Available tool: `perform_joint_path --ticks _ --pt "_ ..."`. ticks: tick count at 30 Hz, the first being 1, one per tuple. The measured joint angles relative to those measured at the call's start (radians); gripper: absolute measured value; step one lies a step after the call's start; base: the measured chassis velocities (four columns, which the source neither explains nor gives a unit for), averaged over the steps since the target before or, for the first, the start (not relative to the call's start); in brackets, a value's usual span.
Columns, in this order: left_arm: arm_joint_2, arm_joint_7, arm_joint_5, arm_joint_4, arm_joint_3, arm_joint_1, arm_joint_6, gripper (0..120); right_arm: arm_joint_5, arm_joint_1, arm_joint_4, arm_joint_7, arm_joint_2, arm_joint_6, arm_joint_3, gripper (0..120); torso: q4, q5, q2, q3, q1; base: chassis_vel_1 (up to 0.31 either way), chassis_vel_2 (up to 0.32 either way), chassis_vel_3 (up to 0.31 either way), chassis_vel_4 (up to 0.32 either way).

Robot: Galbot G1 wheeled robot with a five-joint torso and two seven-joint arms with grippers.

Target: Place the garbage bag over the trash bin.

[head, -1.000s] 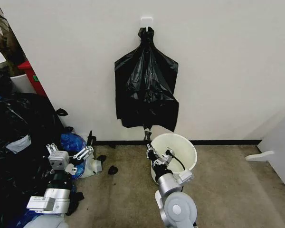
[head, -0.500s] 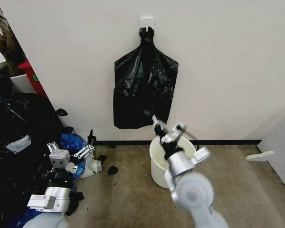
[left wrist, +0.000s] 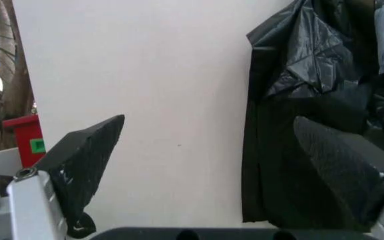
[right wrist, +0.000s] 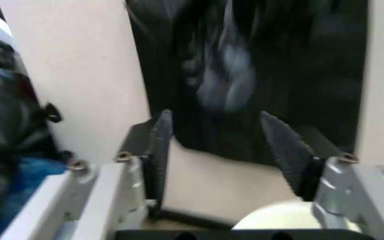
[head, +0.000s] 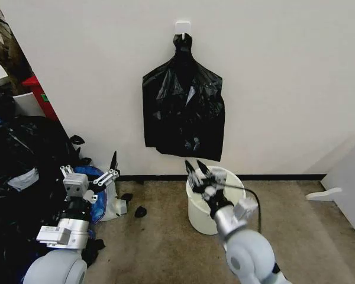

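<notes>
Black garbage bag [head: 183, 112] hangs above spread right hand [head: 202, 173], untouched.

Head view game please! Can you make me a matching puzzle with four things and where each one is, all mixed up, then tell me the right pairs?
Things:
1. black garbage bags
2. white trash bin
3. right pincer
4. left pincer

Places:
A. open, just above the bin's rim, below the hanging bags
B. hanging from a white hook on the wall
C. open, low on the robot's left, by the heap of stuffed bags
D. standing on the carpet against the wall

Pairs: 1-B, 2-D, 3-A, 4-C
</notes>
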Motion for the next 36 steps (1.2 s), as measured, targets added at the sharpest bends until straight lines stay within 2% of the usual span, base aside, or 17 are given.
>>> perform_joint_path --ticks 2,5,9,10,14,25,36 --pt "0.0 0.0 0.0 0.004 0.0 -0.002 0.001 100 -0.035 0.004 0.023 -0.003 -0.006 0.011 -0.002 56 0.0001 -0.0001 0.0 0.0 0.0 0.0 0.0 0.0 0.0" --pt "0.0 -0.001 0.0 0.01 -0.001 -0.004 0.003 100 -0.035 0.071 0.076 -0.012 -0.033 0.022 -0.007 70 0.0005 -0.0001 0.0 0.0 0.0 0.0 0.0 0.0 0.0" --pt "0.002 -0.005 0.011 0.021 0.001 -0.011 0.019 100 0.082 0.225 0.068 0.001 -0.068 -0.021 -0.04 86 0.0005 0.0 0.0 0.0 0.0 0.0 0.0 0.0 0.0" --pt "0.002 -0.005 0.011 0.021 0.001 -0.011 0.019 100 0.082 0.225 0.068 0.001 -0.068 -0.021 -0.04 86 0.0005 0.0 0.0 0.0 0.0 0.0 0.0 0.0 0.0" --pt "0.005 -0.011 0.025 0.031 0.004 -0.017 0.036 100 0.155 0.363 0.018 0.03 -0.085 -0.081 -0.114 99 0.0004 -0.0001 0.0 0.0 0.0 0.0 0.0 0.0 0.0" --pt "-0.009 -0.015 0.025 0.02 0.002 -0.012 0.055 100 0.267 0.65 -0.139 0.104 -0.107 -0.16 -0.209 100 0.0005 -0.0002 0.0 0.0 0.0 0.0 0.0 0.0 0.0" --pt "-0.028 -0.015 0.024 0.009 0.002 0.001 0.054 100 0.275 0.755 -0.22 0.188 -0.125 -0.267 -0.226 98 0.0003 0.0 0.0 0.0 0.0 0.0 0.0 0.0 0.0"
